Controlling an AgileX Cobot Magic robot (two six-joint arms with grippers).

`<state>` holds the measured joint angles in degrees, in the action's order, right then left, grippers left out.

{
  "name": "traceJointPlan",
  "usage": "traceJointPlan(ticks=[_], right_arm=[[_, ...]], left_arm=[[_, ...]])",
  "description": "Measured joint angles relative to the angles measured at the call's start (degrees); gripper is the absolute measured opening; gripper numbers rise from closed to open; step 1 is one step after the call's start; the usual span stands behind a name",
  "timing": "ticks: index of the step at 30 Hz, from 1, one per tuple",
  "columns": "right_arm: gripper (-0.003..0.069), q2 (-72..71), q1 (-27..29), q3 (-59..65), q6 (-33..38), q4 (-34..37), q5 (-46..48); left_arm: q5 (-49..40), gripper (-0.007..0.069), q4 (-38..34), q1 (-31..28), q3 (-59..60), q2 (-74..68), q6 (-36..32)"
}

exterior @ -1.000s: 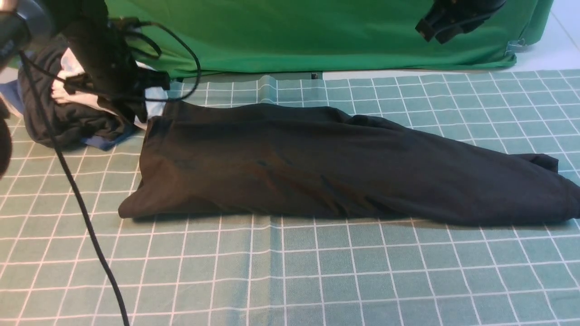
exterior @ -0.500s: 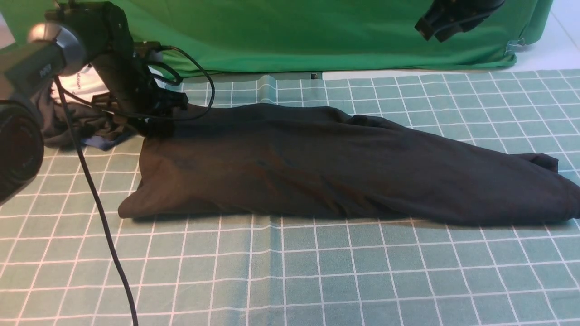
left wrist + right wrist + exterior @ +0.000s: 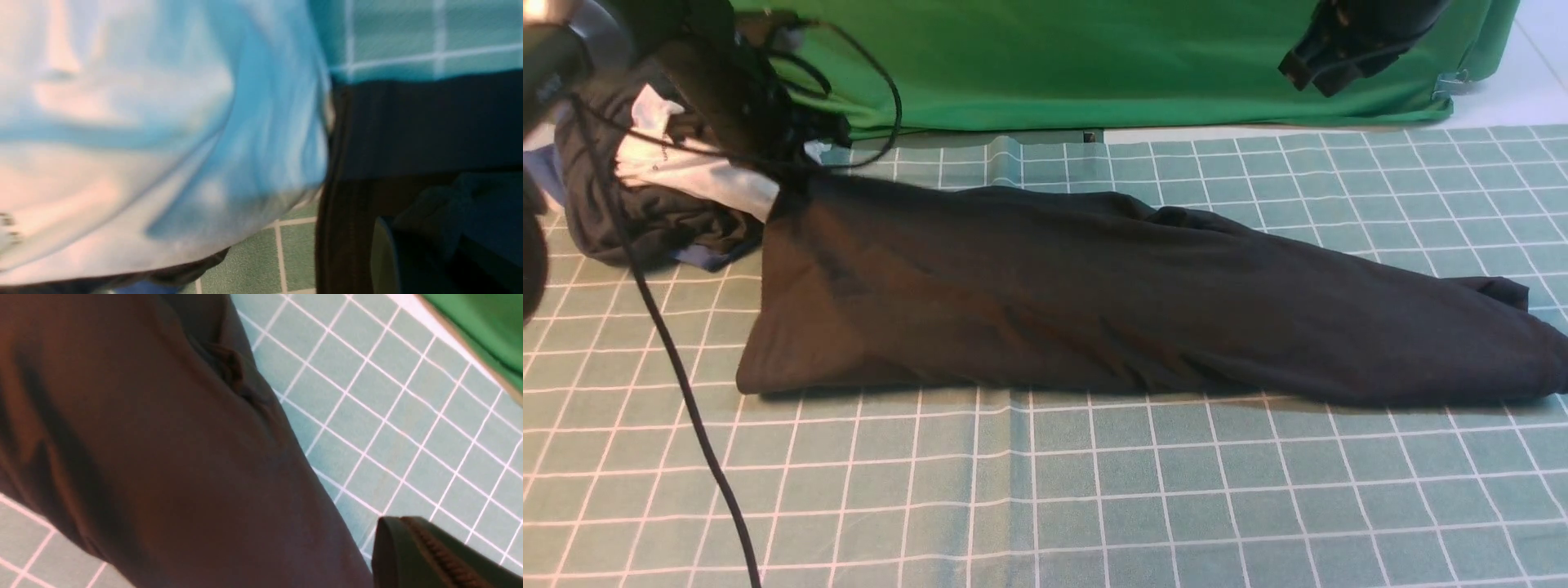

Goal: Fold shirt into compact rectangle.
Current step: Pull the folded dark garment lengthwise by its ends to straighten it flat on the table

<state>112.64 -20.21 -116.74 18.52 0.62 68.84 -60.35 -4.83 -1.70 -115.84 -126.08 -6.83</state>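
Our left gripper (image 3: pixel 783 163) is clenched on the shirt (image 3: pixel 1094 302) at its far corner; we should lift gently, carrying it across evenly. Meanwhile our right gripper (image 3: pixel 1307 69) hangs closed, empty.

Left arm (image 3: pixel 719 98) is black and chunky, with a grey metal joint cap (image 3: pixel 592 34) and thin black wires (image 3: pixel 896 98) looping off it. A thick black cable (image 3: pixel 712 469) trails to the near edge. Right gripper (image 3: pixel 1327 53) is black and blocky, and its finger (image 3: pixel 425 555) is dark with a ridged strip.

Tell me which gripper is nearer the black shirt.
Left. The left gripper grips the shirt at its far left corner; the right gripper hangs high toward its right end, apart.
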Motion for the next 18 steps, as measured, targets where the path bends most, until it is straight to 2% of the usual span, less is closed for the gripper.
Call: traceJointPlan(ticks=[3,6,9,12,18], right_arm=[[0.0078,2.09,0.01,0.0,0.16,0.89,-1.22],[0.0234,6.22,0.01,0.0,3.45,5.62,-4.88],[0.034,9.68,0.01,0.0,6.36,9.15,-6.86],[0.0388,13.47,0.01,0.0,8.3,10.82,-8.18],[0.0402,18.01,0.01,0.0,10.24,12.66,-10.72]], left_arm=[[0.27,0.0013,-0.27,0.01,0.0,1.71,-0.76],[0.27,0.0013,-0.54,0.01,0.0,2.81,-0.91],[0.27,0.0013,-1.28,0.01,0.05,2.75,-0.98],[0.27,0.0013,-1.9,0.01,0.05,2.75,-1.03],[0.27,0.0013,-2.19,0.01,0.05,2.75,-1.03]])
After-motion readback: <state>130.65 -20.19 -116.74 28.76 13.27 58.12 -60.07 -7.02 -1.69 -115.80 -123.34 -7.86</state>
